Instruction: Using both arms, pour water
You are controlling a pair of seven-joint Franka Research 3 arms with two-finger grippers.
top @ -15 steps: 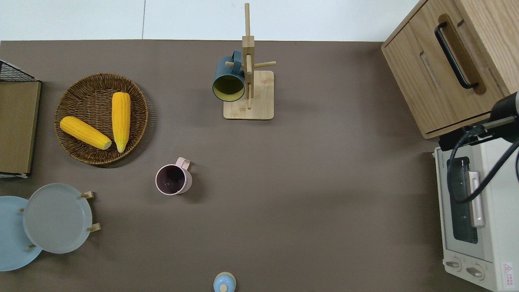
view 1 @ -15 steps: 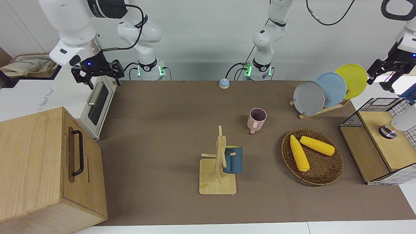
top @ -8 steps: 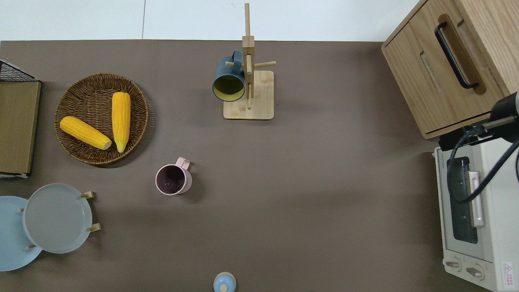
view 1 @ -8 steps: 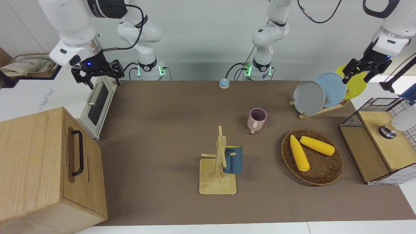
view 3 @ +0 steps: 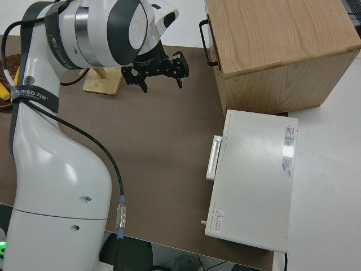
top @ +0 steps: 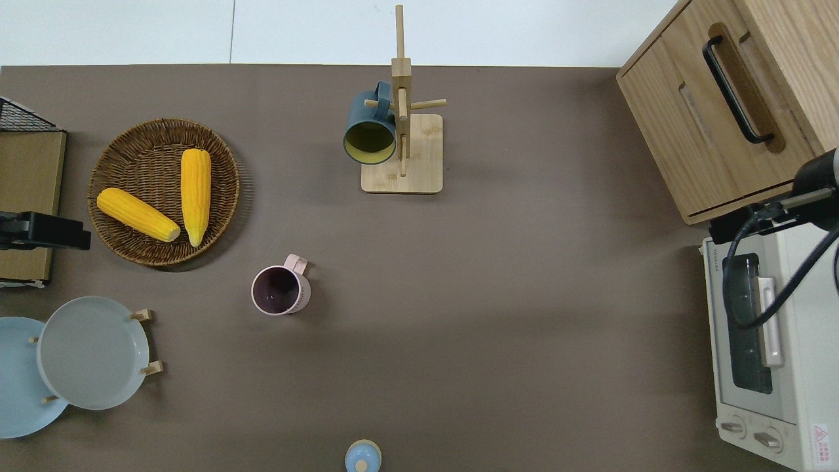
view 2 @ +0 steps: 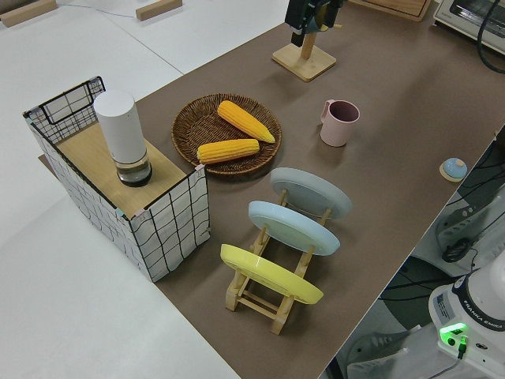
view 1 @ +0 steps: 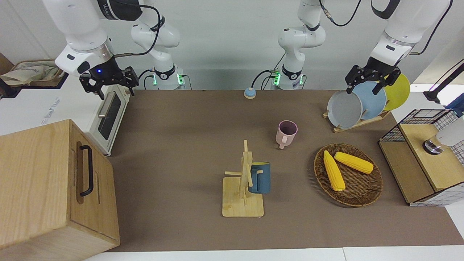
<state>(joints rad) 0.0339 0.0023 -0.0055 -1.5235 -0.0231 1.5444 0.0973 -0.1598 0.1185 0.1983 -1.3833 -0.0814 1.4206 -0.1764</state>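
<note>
The black two-finger left gripper (view 1: 367,80), spread and empty, hangs high above the table; I'd guess it next reaches for one of the mugs, while the right arm is parked.

The left hand (top: 46,231) is showing only as a dark bar at the overhead view's edge, its fingers out of sight. The blue plate (top: 16,400) and the wire basket (top: 19,118) are being cut off there too. The toaster oven (top: 773,354) is running past the frame.
</note>
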